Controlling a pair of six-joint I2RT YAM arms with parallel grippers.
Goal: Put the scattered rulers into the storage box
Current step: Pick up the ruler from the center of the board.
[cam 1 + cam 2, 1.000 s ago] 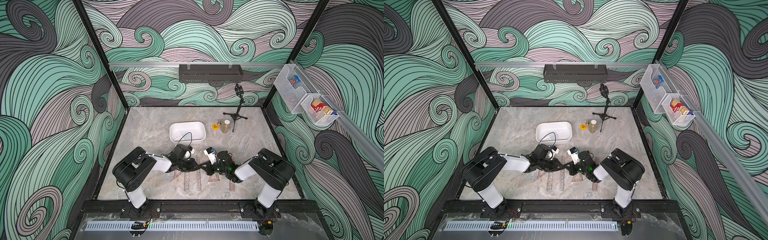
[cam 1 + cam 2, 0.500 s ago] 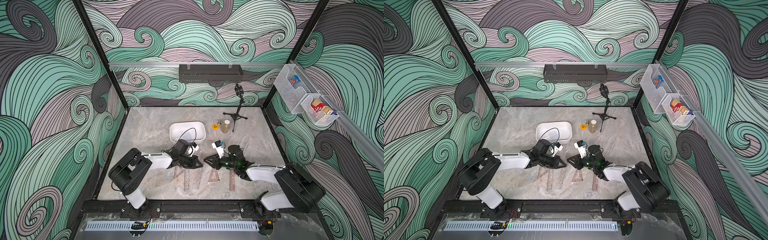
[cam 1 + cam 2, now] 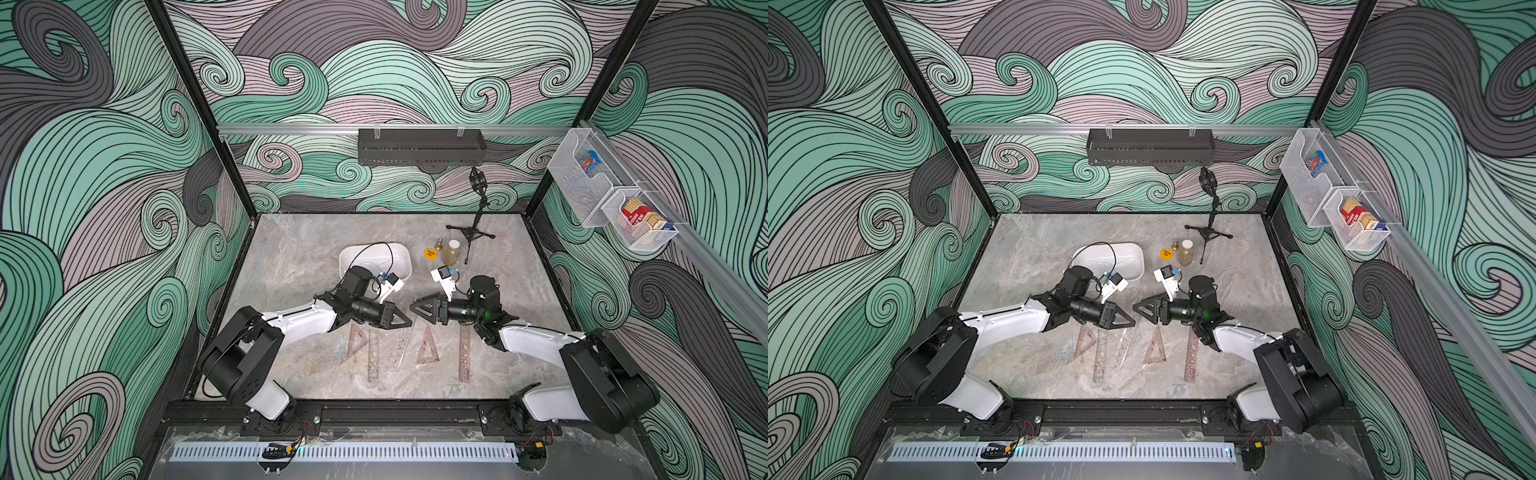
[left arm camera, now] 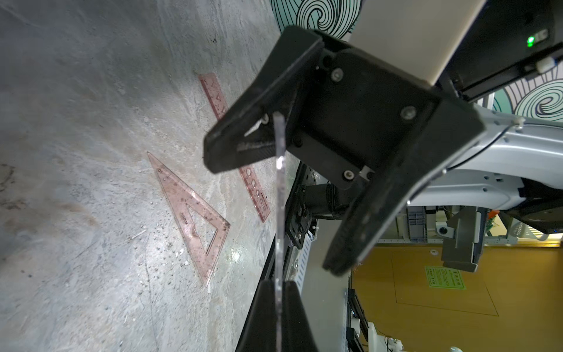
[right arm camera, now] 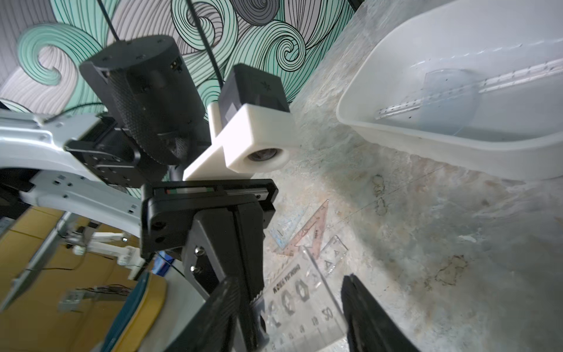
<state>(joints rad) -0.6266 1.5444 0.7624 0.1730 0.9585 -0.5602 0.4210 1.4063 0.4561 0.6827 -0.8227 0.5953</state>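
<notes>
Ruler (image 4: pixel 279 198) squeezed by left gripper (image 3: pixel 408 322), pointing to 3 o'clock.
Right gripper (image 3: pixel 412 308) pointed to 9 o'clock, jaws wide apart.

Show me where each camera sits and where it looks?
Top views: high behind the robot, looking down at the table; left arm and right arm show whole.
Left wrist: on the left arm, looking past the left tool at the right tool.
Right wrist: on the right arm, looking between its fingers at the left tool and storage box.
Shared: both wrist views show the clear ruler the left tool grips.
</notes>
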